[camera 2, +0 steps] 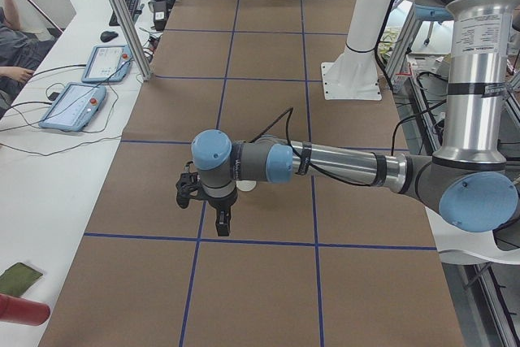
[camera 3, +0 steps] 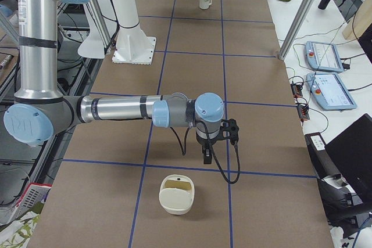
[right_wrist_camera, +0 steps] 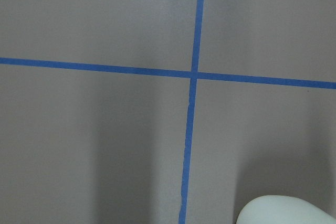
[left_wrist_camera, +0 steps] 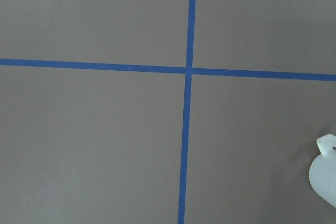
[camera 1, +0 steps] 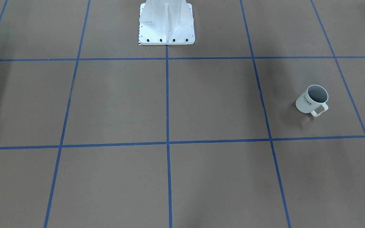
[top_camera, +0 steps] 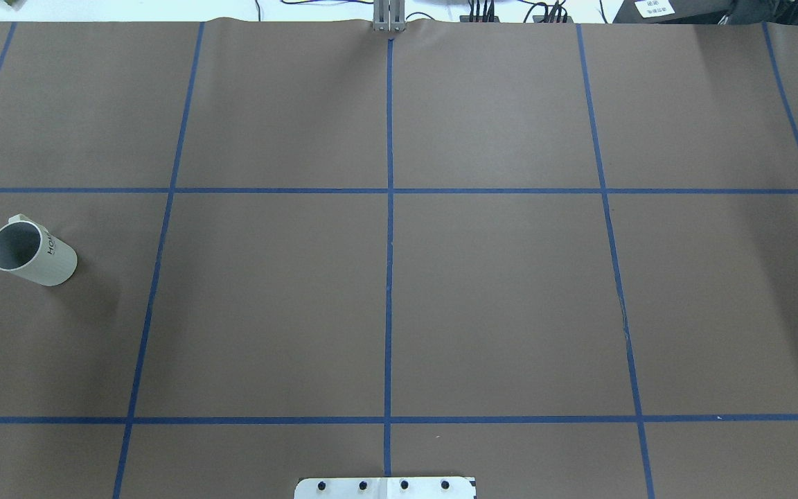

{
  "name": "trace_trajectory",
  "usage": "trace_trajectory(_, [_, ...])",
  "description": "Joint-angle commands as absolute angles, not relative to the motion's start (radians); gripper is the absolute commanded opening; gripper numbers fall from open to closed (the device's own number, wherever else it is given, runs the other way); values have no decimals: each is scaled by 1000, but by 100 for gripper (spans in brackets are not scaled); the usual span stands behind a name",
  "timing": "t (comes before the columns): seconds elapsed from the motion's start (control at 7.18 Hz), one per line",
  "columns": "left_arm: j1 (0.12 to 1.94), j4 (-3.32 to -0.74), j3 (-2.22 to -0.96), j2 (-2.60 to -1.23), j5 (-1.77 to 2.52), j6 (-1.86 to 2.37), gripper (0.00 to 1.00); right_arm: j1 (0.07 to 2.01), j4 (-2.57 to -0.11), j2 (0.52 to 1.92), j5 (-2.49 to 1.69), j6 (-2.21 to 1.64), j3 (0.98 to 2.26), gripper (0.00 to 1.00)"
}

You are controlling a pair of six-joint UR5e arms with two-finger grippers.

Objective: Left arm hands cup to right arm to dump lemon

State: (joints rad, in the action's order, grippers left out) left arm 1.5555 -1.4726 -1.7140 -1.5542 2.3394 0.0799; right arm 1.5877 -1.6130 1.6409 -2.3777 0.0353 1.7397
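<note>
Cup [left_wrist_camera: 325,179] clipped by left-wrist view's edge

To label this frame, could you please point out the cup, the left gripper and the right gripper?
cup [camera 1: 304,104]: exterior front-facing view, ribbed side wall.
left gripper [camera 2: 221,225]: exterior left view, between its fingertips.
right gripper [camera 3: 206,156]: exterior right view, between its fingertips.
</note>
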Motion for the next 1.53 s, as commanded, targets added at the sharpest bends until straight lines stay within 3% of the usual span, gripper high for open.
trace_trajectory(0.0, [1555,-1471,-1713,-1557,2339,81,100,1588,-1612,1638,-2378,34,1744,100])
trace_trajectory(0.97, [1476,-1585,-1744,-1656,2352,89,100,1588,-1614,1603,-2378,32,1756,100])
trace_trajectory(1.39, [1323,-1655,-1770,-1666,2361,462,100,1586,-1612,1601,-2370,34,1755,100])
